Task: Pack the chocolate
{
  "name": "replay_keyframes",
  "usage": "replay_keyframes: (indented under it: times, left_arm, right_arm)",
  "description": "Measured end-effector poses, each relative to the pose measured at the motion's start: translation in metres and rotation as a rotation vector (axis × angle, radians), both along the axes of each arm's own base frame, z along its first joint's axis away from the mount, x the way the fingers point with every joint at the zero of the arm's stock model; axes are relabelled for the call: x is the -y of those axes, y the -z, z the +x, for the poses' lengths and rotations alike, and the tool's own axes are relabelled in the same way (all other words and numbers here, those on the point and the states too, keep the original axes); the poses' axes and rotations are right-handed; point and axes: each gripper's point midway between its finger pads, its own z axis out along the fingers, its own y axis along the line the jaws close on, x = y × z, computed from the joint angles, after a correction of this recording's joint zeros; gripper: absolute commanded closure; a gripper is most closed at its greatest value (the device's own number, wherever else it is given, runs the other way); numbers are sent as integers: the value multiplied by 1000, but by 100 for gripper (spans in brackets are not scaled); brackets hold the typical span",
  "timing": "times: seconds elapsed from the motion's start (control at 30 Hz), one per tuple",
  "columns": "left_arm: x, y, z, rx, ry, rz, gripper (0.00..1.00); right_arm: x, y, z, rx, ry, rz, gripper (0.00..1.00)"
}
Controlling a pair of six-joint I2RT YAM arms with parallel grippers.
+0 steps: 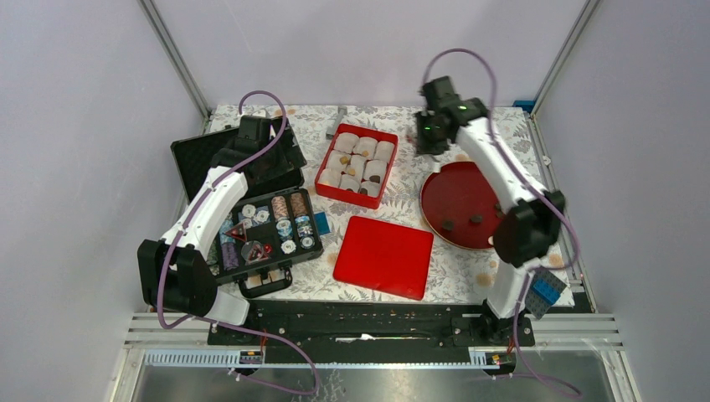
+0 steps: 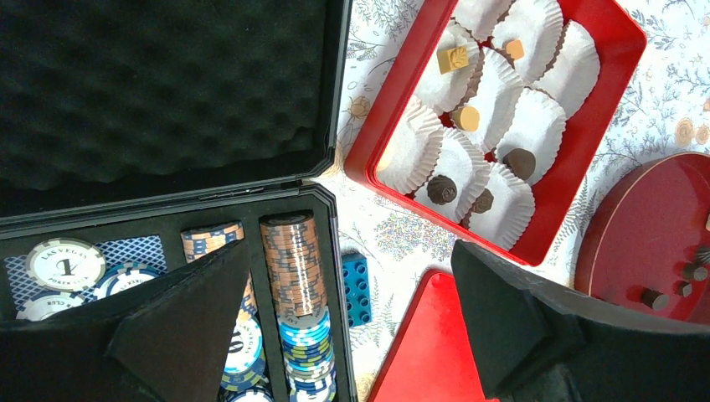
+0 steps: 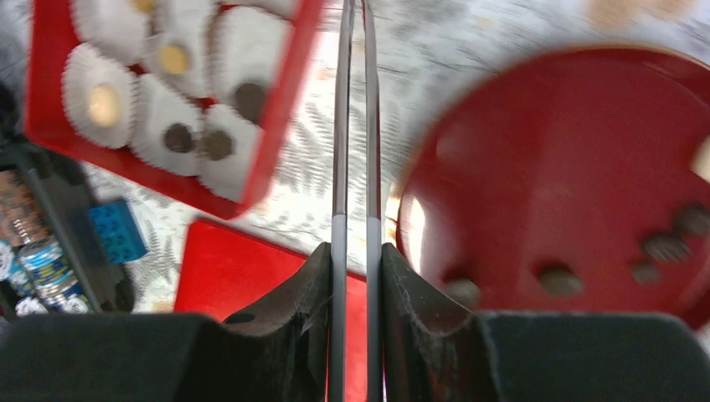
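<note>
As the top camera looks down on the patterned counter (image 1: 404, 197), the chocolate (image 1: 448, 224) shows in two places: a few dark lumps on the round red plate (image 1: 460, 193) at centre right, and others sitting in white paper cups (image 1: 345, 142) inside the red tray (image 1: 390, 170) at upper centre. A flat red lid (image 1: 383, 255) lies below the tray, and an open black case (image 1: 188, 155) of chips sits at the left under the left arm (image 1: 209, 205). The right arm (image 1: 494, 163) reaches to a spot just above the plate's upper left edge. From the left wrist, the left tool (image 2: 347, 251) is released, its fingers spread wide above the case, a blue brick (image 2: 356, 289) and the lid's corner, with the filled cups at upper right. From the right wrist, where the picture is blurred, the right tool (image 3: 353, 251) is clenched on thin metal tweezers (image 3: 339, 126). These run up the middle of the frame between tray and plate, and their tips pass out of the top.
</note>
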Motion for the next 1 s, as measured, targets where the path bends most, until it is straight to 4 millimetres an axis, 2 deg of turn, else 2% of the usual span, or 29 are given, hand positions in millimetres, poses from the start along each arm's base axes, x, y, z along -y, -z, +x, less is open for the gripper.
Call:
replay_keyframes:
  times: [0.2, 0.3, 0.37, 0.53, 0.6, 0.83, 1.0]
  left_arm:
    - [3, 2, 0, -9, 7, -16, 1]
    - [4, 6, 1, -21, 11, -18, 1]
    - [5, 9, 2, -29, 13, -19, 1]
    - [7, 11, 3, -35, 18, -23, 1]
    - [8, 12, 5, -35, 21, -25, 1]
    - [13, 12, 14, -30, 32, -38, 1]
    - [13, 11, 15, -26, 37, -38, 1]
  right_arm:
    - [116, -35, -40, 89, 260, -54, 76]
    - [151, -27, -70, 71, 355, -66, 75]
    - [167, -11, -89, 26, 406, -70, 72]
    - [190, 30, -119, -100, 497, -77, 68]
    - [197, 37, -125, -127, 520, -82, 68]
    - [203, 37, -119, -112, 535, -80, 63]
    - [213, 48, -112, -136, 554, -91, 56]
